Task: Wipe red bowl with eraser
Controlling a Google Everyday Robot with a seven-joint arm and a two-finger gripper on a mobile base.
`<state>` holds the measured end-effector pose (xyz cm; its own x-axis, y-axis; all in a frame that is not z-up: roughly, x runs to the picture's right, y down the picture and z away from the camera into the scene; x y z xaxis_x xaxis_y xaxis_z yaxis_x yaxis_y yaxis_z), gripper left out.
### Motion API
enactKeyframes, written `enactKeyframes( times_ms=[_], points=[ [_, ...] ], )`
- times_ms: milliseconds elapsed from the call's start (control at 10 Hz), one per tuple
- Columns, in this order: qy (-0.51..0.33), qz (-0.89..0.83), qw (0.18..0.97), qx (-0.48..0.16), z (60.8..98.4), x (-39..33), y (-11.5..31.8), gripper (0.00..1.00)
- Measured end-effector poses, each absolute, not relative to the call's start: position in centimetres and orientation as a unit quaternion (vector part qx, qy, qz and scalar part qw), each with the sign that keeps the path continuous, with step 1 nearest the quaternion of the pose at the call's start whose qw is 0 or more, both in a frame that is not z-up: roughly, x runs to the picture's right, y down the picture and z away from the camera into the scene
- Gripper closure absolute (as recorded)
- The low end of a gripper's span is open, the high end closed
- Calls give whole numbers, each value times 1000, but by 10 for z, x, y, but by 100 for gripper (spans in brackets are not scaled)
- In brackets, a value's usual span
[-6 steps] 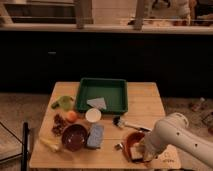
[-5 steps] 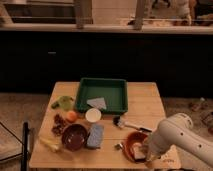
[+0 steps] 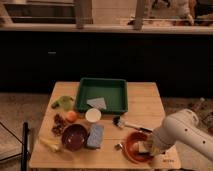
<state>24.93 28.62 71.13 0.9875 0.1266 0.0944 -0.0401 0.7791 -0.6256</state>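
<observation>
The red bowl [image 3: 131, 144] sits on the wooden table [image 3: 145, 107] near its front right corner. My gripper [image 3: 148, 148] comes in from the right on the white arm [image 3: 181, 134] and reaches down into the bowl's right half. It is shut on the eraser [image 3: 142, 146], a small pale block pressed against the inside of the bowl. The arm hides the bowl's right rim.
A dark maroon bowl [image 3: 75, 136] and a light-blue pad [image 3: 95, 135] lie front left. A green tray [image 3: 102, 92] holds a grey-blue cloth [image 3: 96, 103]. A white cup [image 3: 93, 115], an orange [image 3: 71, 116] and a brush [image 3: 126, 123] are mid-table.
The arm has shifted slightly to the right over the red bowl, and the eraser has moved with it inside the bowl. Nothing else has moved.
</observation>
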Motion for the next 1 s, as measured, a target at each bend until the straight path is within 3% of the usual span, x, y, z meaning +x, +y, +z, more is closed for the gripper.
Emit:
enactKeyframes(
  times_ms=[500, 1000],
  points=[
    [-69, 55, 943, -321, 732, 247, 258, 100],
    [-99, -2, 938, -331, 738, 183, 262, 100]
  ],
)
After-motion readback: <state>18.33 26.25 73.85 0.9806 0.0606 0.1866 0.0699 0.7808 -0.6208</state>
